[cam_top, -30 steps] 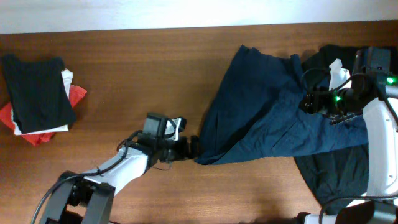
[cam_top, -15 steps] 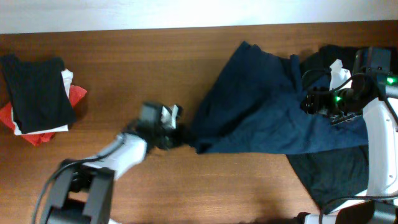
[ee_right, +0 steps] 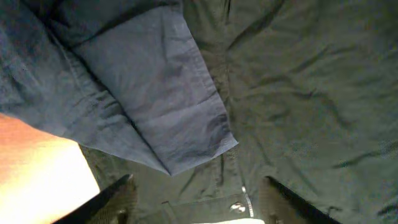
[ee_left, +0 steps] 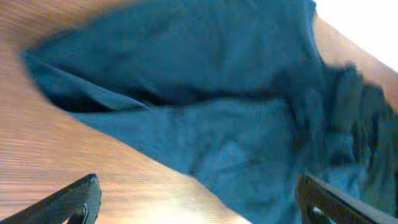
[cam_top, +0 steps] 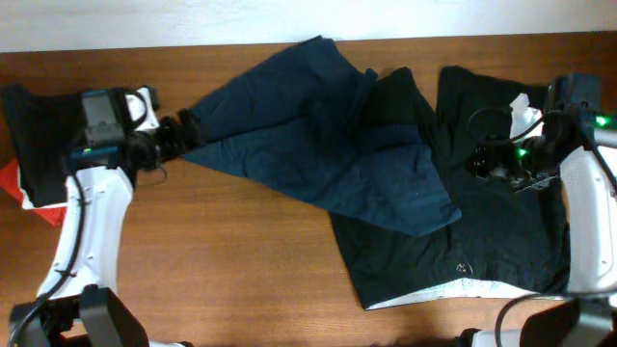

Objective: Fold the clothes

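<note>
The wooden bench [cam_top: 241,251] nearly fills the overhead view, cut off at every edge but the top. On its right half lies the black garment [cam_top: 482,241], spread flat. Its upper left part is hidden under the blue garment [cam_top: 328,145], and a pale strip shows along its lower hem. The blue garment stretches from that overlap leftward across the middle of the bench, narrowing to a corner at the left gripper [cam_top: 178,135]. Half a second ago it lay bunched on the right and covered most of the black cloth. It has since been drawn well to the left, baring the black cloth.

At the far left, the stack of folded clothes [cam_top: 34,145] is partly covered by the left arm, which earlier reached in from the bottom left. Only black, a sliver of white and some red show.

The left wrist view is smeared by motion. The jaws stand wide apart there, released, with blue cloth lying ahead of them. The right gripper [cam_top: 479,159] has stayed where it was. In its wrist view the jaws are also spread, clamping nothing, above the black garment just beside the blue hem.
</note>
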Robot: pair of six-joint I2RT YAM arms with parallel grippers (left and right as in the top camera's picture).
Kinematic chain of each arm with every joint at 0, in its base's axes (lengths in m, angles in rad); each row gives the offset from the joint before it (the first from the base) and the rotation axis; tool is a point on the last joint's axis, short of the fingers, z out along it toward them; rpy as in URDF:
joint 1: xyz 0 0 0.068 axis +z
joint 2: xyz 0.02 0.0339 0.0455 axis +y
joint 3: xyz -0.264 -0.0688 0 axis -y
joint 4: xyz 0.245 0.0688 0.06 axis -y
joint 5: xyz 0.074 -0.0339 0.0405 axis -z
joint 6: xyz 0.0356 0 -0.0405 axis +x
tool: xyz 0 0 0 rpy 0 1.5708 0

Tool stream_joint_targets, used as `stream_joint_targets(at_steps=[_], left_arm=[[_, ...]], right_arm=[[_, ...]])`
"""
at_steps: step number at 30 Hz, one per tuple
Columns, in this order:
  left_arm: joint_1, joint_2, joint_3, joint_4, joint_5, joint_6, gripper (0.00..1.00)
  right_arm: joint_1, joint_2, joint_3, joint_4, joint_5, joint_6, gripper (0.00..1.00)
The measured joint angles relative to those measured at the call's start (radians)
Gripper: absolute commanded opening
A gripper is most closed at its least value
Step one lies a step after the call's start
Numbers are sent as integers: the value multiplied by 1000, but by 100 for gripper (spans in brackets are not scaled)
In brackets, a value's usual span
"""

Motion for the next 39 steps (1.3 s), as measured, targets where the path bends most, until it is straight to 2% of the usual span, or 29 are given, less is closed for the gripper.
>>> stream_joint_targets(at_steps=[1,4,8,12,17,21,28,32,36,39], left_arm=[[-42,0,-3,-7,7,6,99],[-179,11,-24,-6,-23,25,99],[-304,138,-32,47,-50,33,99],[-372,296,-38,162,-64,36,99],[-388,345,-40,177,-75,37,99],[-388,345,-36,117,-85,40,99],[-377,348,-26,34,-191,43,99],[-330,348,-26,27,-205,43,99],[-317,348,-25,29,-207,43,99],[-317,348,-25,32,-211,43,99]], right_arm=[[0,29,-1,-16,-4,-3,67],[0,93,-23,-40,-12,-3,67],[0,118,-134,-3,-36,-7,67],[53,124,-325,53,-244,-128,67],[287,130,-527,303,-359,-169,68],[402,130,-557,387,-377,-154,70],[430,223,-541,420,-321,-20,64],[366,224,-536,421,-284,122,64],[65,220,-497,410,-152,223,62],[-141,244,-436,395,-23,234,62]])
